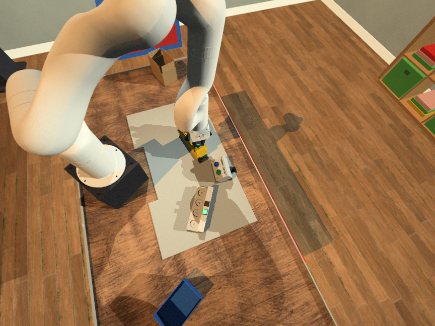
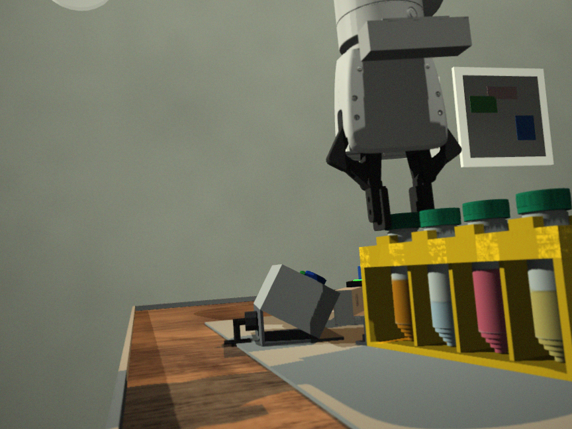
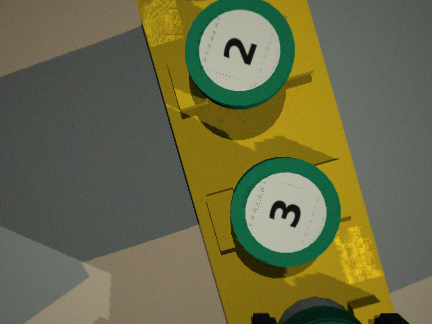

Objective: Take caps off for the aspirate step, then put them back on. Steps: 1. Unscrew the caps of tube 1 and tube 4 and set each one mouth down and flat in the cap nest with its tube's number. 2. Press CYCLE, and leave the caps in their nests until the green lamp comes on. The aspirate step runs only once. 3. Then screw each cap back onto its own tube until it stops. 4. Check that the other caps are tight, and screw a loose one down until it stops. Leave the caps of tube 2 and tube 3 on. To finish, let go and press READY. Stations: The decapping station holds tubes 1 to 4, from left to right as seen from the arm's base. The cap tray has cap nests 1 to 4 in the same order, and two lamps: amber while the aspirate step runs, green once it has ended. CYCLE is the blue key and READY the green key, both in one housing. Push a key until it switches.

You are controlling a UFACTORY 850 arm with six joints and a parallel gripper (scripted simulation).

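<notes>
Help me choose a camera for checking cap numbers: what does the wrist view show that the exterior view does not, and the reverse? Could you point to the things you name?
Only wrist: the printed number 2 (image 3: 240, 50) and number 3 (image 3: 285, 213) on cap tops.
Only exterior: liquid levels in four tubes, the key housing (image 1: 224, 171) (image 2: 295, 297) and a framed picture (image 2: 498, 134).
Both: the yellow station (image 1: 200, 152) (image 2: 385, 253) (image 3: 207, 167), and the gripper (image 1: 199, 144) (image 2: 400, 218) (image 3: 322, 320) closed on the end cap (image 1: 198, 144) (image 2: 405, 220) (image 3: 320, 316).

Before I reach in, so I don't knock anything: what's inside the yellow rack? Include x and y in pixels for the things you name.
The yellow rack (image 2: 480, 365) (image 3: 200, 150) holds four tubes with coloured contents; the caps hide their mouths.
</notes>
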